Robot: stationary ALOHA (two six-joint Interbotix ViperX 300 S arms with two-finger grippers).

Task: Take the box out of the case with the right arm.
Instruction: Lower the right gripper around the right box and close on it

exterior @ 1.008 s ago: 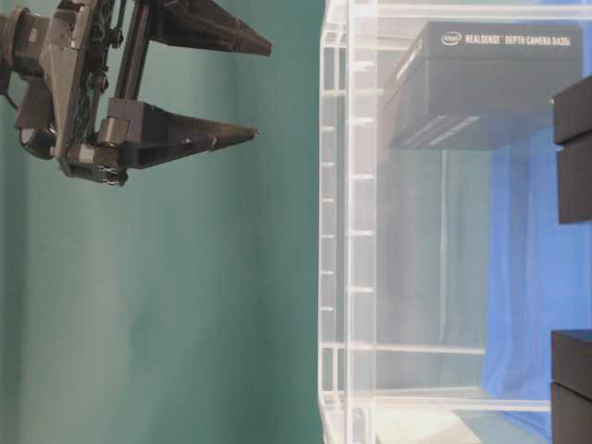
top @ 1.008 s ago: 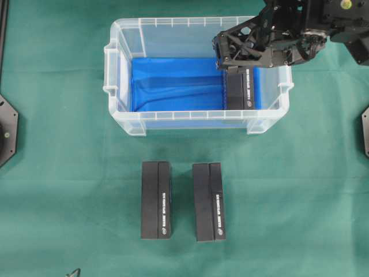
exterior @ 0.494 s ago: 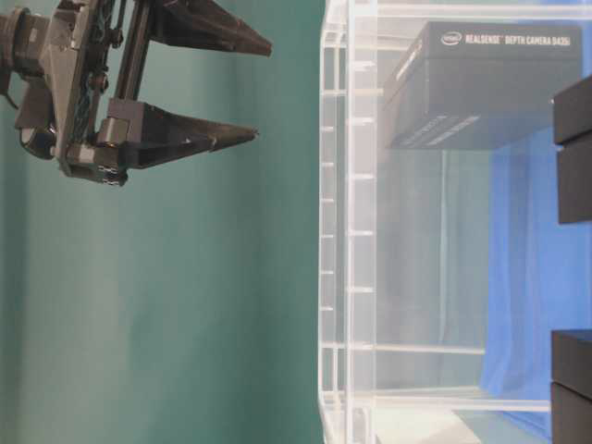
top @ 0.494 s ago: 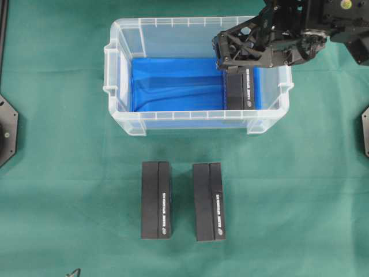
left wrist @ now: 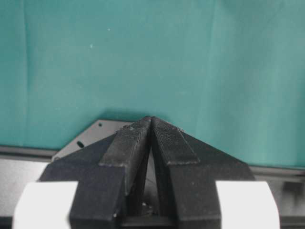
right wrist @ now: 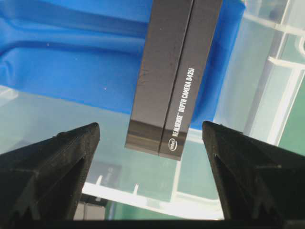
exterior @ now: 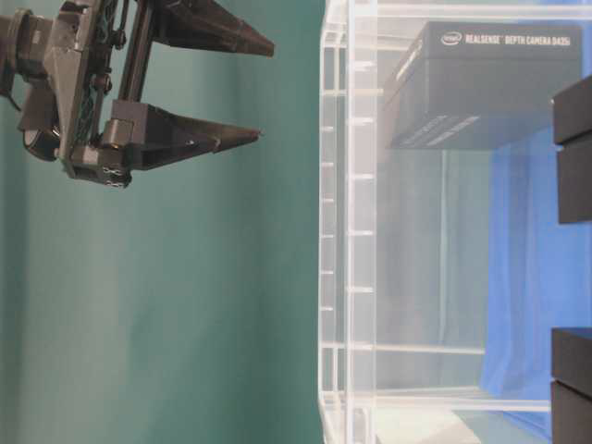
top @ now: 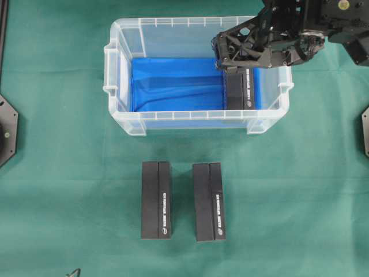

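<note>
Right hand (top: 222, 57) spread wide above box (top: 240, 90).

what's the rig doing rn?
The right hand hangs open above the clear plastic case, lined up over the black RealSense camera box lying at the right end of its blue floor; nothing is gripped. Two matching boxes sit on the green table in front. The left hand is shut, away from everything.

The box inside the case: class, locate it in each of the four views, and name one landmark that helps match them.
Overhead: the box lies at the case's right end, partly under the right gripper.
Table-level: top right, seen through the clear wall.
Left wrist: not in view.
Right wrist: top centre, between the open fingers.
Shared landmark: the blue sheet.
</note>
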